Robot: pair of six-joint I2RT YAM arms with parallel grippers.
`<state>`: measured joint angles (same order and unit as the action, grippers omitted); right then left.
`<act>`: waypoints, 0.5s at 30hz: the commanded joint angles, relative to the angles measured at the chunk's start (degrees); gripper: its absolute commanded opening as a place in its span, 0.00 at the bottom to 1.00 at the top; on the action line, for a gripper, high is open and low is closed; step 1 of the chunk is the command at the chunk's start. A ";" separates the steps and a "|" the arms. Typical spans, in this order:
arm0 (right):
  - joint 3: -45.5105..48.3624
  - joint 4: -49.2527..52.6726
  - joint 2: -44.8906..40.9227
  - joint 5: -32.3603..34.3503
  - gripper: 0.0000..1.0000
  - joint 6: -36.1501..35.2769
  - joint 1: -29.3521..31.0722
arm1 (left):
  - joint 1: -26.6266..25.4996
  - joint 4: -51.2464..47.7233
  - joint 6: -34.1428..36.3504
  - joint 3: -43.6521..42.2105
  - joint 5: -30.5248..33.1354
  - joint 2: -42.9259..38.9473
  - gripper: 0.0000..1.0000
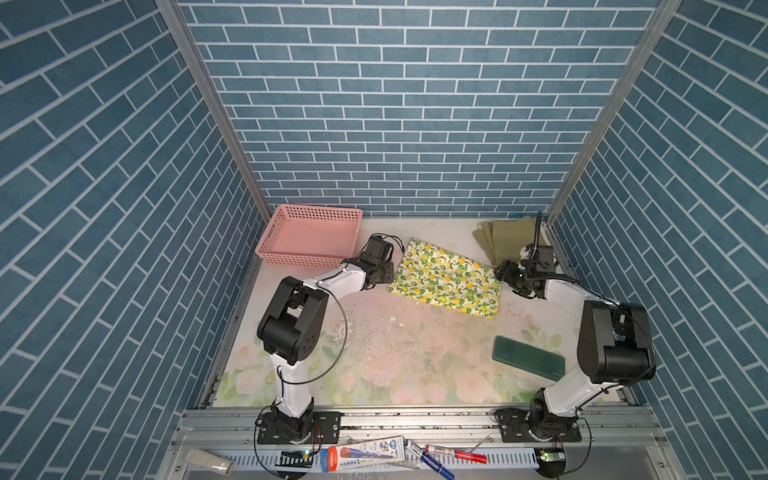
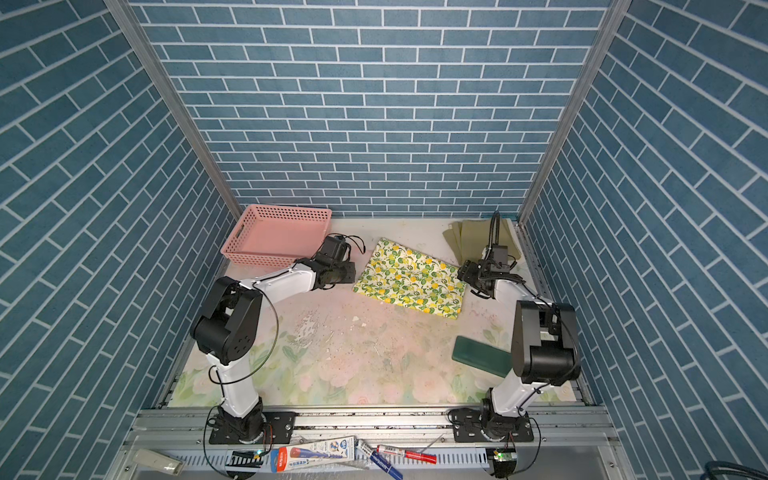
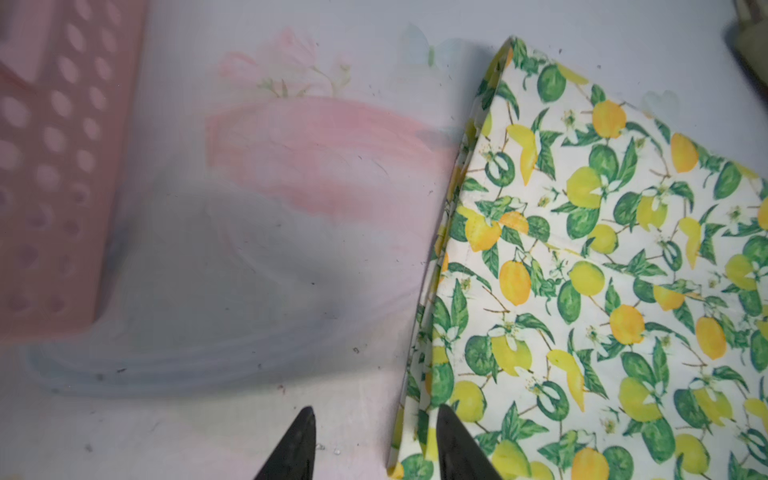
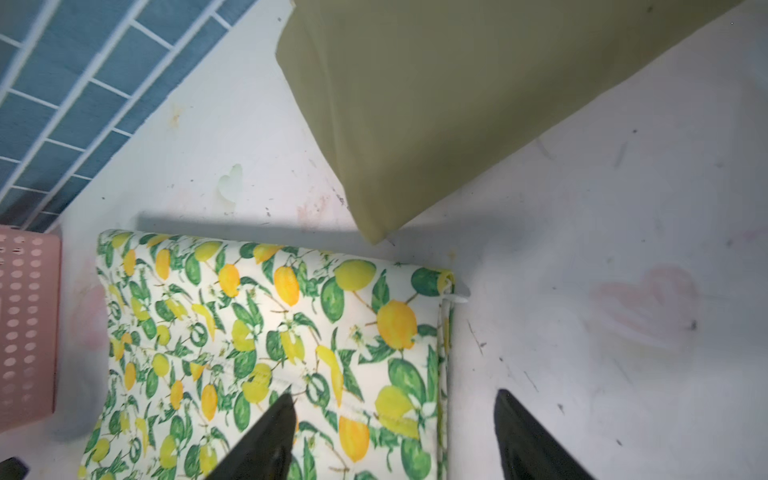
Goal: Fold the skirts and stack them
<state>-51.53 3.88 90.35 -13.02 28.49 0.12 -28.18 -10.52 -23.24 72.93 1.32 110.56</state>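
Note:
A folded white skirt with lemons and green leaves (image 1: 446, 279) (image 2: 411, 279) lies flat at the back middle of the table. A folded olive green skirt (image 1: 505, 241) (image 2: 473, 239) (image 4: 436, 104) lies behind it in the back right corner. My left gripper (image 3: 376, 419) (image 1: 388, 272) is at the lemon skirt's (image 3: 602, 270) left edge. It is open, with one finger over the cloth and one over bare table. My right gripper (image 4: 395, 397) (image 1: 500, 272) is wide open across the lemon skirt's (image 4: 270, 332) right edge and holds nothing.
A pink perforated basket (image 1: 299, 259) (image 2: 270, 257) (image 3: 50, 166) stands at the back left, close to my left wrist. A dark green flat block (image 1: 528, 357) (image 2: 480, 355) lies front right beside the right arm. Pens and a tube (image 1: 365, 453) lie on the front rail.

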 commanded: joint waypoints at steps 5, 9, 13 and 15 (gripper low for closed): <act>10.15 3.61 -9.56 -0.66 0.77 2.61 0.19 | -1.57 -0.74 0.65 3.28 -1.55 4.98 0.51; 13.03 2.77 -10.22 -2.65 0.77 4.17 0.15 | -1.52 -0.33 0.35 3.72 -2.16 6.83 0.52; 13.55 0.90 -5.94 -3.64 0.77 5.16 0.15 | -1.52 0.25 0.14 4.77 -3.55 9.76 0.46; 13.27 -1.04 -3.25 -5.42 0.76 5.38 0.18 | -1.59 0.78 -0.05 4.57 -4.11 10.45 0.29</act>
<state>-38.74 4.82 84.36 -15.94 31.90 0.16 -29.87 -9.13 -23.70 77.21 -1.30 118.72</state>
